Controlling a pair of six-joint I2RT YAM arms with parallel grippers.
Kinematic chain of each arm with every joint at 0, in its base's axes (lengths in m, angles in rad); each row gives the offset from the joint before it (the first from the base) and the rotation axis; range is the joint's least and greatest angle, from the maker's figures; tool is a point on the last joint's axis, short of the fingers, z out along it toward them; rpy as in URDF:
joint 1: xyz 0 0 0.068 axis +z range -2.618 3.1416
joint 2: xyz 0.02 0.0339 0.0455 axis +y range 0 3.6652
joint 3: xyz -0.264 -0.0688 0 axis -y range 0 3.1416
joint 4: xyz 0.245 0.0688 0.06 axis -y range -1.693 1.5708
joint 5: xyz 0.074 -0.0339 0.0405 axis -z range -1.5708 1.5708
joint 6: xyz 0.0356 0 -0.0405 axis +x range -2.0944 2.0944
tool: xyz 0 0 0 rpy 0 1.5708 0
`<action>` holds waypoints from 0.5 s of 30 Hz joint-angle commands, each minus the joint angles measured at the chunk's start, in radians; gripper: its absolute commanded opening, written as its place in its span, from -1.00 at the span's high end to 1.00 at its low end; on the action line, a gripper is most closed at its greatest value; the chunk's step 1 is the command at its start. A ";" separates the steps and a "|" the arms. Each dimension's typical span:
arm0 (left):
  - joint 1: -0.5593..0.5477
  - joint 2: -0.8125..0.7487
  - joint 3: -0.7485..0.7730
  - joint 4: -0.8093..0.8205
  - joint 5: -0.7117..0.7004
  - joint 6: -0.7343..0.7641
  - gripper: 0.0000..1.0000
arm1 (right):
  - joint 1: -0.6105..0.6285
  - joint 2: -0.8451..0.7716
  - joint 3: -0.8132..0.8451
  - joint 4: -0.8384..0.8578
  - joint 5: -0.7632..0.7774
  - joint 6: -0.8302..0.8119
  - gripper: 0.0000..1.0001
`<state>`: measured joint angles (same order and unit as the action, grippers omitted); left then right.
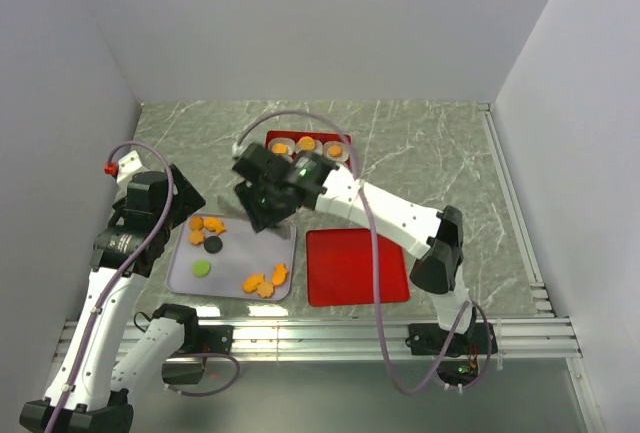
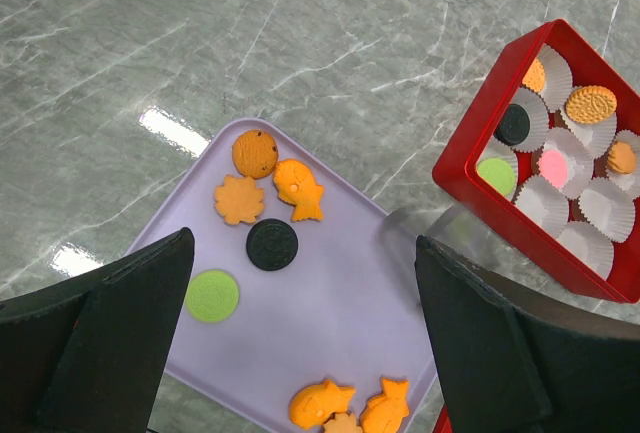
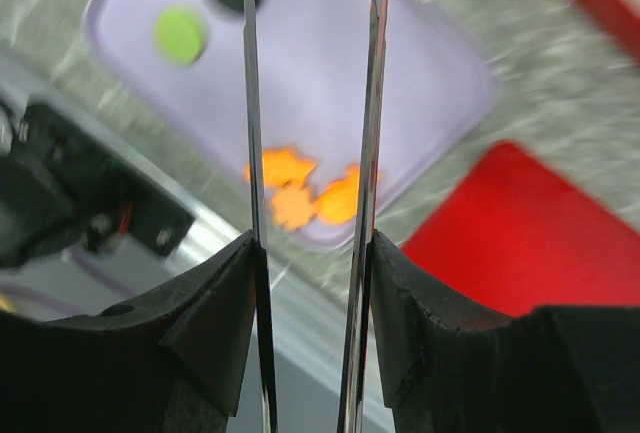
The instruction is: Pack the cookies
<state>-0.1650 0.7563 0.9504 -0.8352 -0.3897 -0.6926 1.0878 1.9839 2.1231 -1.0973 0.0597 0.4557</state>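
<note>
Loose cookies lie on a lavender tray [image 1: 232,278]: orange ones [image 2: 255,153], a black disc [image 2: 272,245], a green disc [image 2: 212,295] and orange fish shapes [image 2: 321,402]. A red box [image 2: 470,143] of white paper cups holds black [image 2: 514,125], green [image 2: 497,175], pink [image 2: 553,165] and orange [image 2: 591,104] cookies. My left gripper [image 2: 300,353] hangs open and empty above the tray's left side [image 1: 160,215]. My right gripper [image 3: 312,13] has thin metal blades, open with nothing between them, above the tray's far right part [image 1: 262,211].
A flat red lid [image 1: 357,266] lies right of the tray, also in the right wrist view [image 3: 530,233]. The red box stands behind it at the back [image 1: 272,139]. An aluminium rail [image 1: 330,338] runs along the near table edge. Grey walls enclose the table.
</note>
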 commanded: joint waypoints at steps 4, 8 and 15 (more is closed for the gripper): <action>0.004 -0.012 0.011 0.019 0.005 0.005 -0.96 | 0.142 0.065 0.009 -0.021 0.043 0.015 -0.05; 0.004 -0.015 0.011 0.019 0.003 0.005 -0.97 | 0.184 0.107 0.015 -0.024 0.068 0.014 -0.05; 0.004 -0.023 0.010 0.019 0.002 0.004 -0.98 | 0.213 0.148 0.008 -0.042 0.091 0.005 -0.05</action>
<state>-0.1642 0.7498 0.9504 -0.8352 -0.3939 -0.6930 1.2945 2.1483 2.1170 -1.1358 0.1104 0.4534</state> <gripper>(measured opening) 0.986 0.529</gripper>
